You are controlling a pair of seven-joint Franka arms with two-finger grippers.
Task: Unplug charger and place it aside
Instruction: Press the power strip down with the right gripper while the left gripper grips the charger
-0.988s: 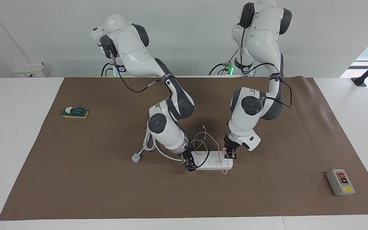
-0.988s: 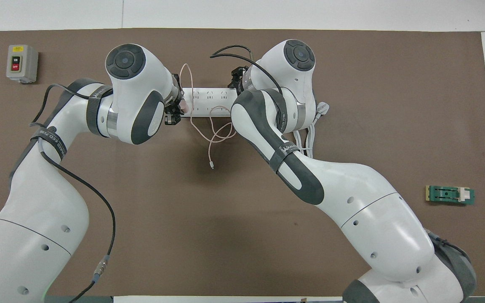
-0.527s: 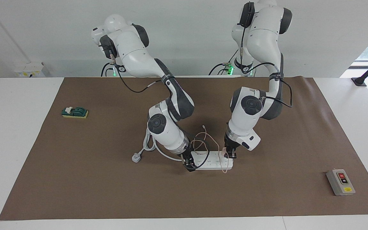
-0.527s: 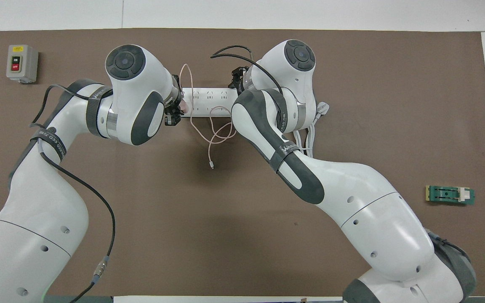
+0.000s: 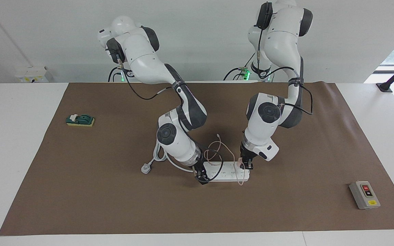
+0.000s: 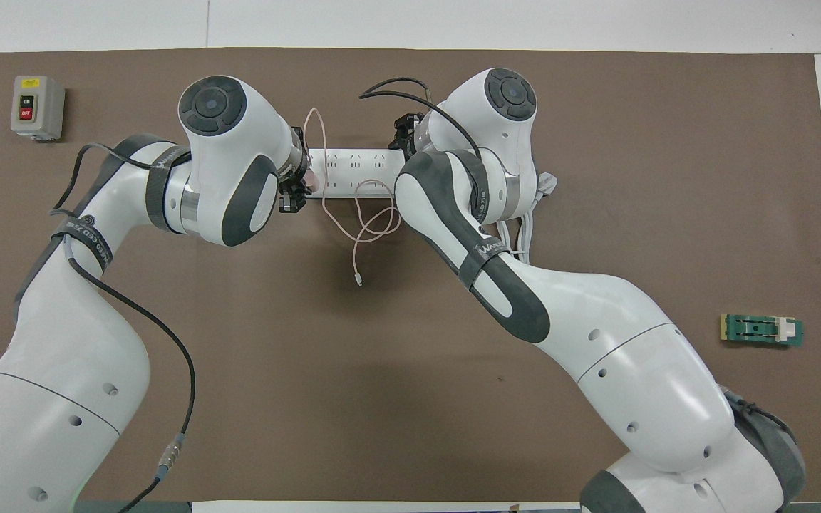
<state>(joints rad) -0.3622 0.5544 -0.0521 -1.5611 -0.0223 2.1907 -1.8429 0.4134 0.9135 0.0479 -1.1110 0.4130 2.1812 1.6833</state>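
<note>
- Right arm shifted slightly; right gripper (image 5: 201,177) at power strip (image 5: 227,173) end, fingers unreadable
- left gripper (image 5: 245,165) clamped on charger (image 5: 239,161), still plugged

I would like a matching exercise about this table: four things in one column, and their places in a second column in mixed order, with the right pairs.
Things:
1. charger
2. grey button box
3. green block
4. white plug

Places:
A. near the mat's corner, at the left arm's end
B. on the mat beside the power strip, toward the right arm's end
C. alone near the mat's edge, at the right arm's end
D. in the power strip, at the left hand

Pairs: 1-D, 2-A, 3-C, 4-B
</note>
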